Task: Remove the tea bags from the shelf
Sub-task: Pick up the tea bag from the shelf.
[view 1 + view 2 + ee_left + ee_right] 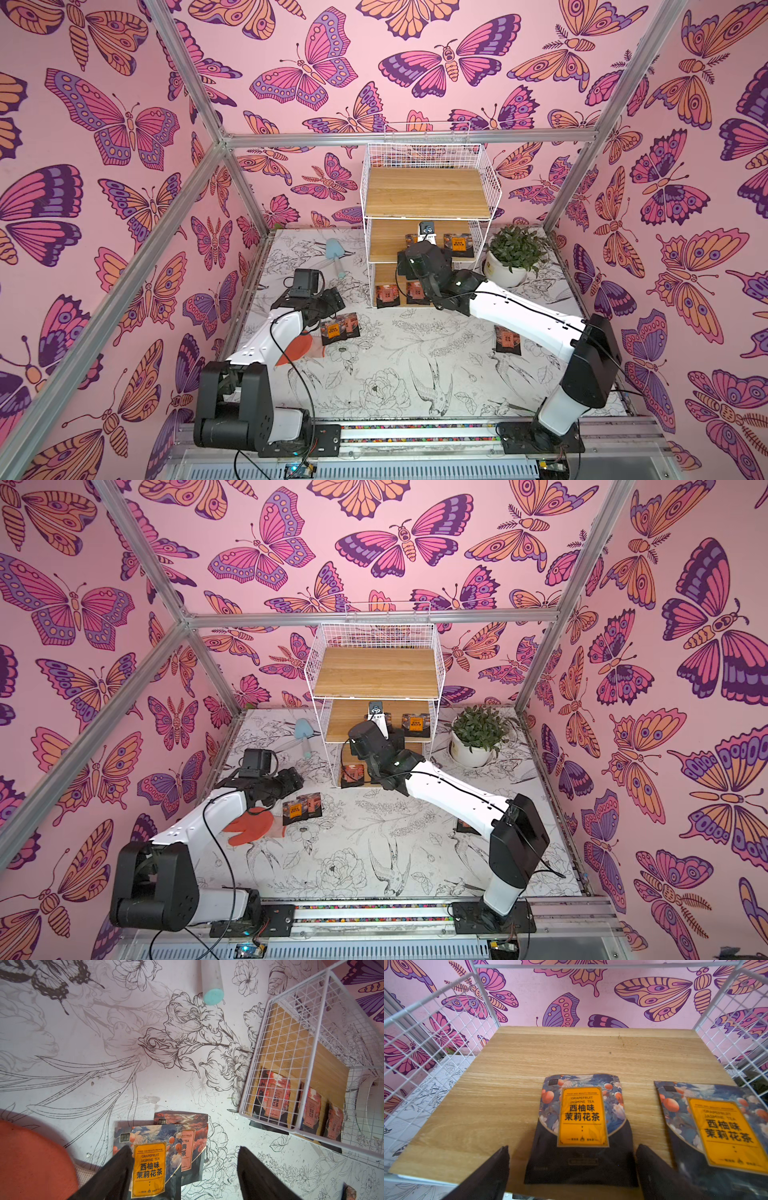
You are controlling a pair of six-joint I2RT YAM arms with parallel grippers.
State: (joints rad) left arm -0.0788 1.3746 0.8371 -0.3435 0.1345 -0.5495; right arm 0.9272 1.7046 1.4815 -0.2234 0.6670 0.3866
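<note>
The shelf (428, 193) stands at the back of the table (415, 374), against the butterfly wall, and its top board is bare. The right tool (573, 1151) sits just over the middle board with its jaws spread wide. It has 1 finger on each side of the near end of an orange-label tea bag (582, 1115) lying flat there, and it pinches nothing. A second orange-label tea bag (724, 1126) lies just beside that one, toward the wire side panel. On the bottom board, 3 red-label tea bags (272, 1101) sit in a row near the front edge, seen through the wire grid.

The left tool (184, 1148) hangs low over the table to the left of the shelf, also spread and empty. Below it a pair of tea bags (340, 328) overlaps on the table, orange label on top of red. An orange glove (249, 827) lies just beside them. A lone tea bag (508, 340) lies on the table by the right arm. A potted plant (513, 253) stands right of the shelf and a blue trowel (334, 253) lies left of it.
</note>
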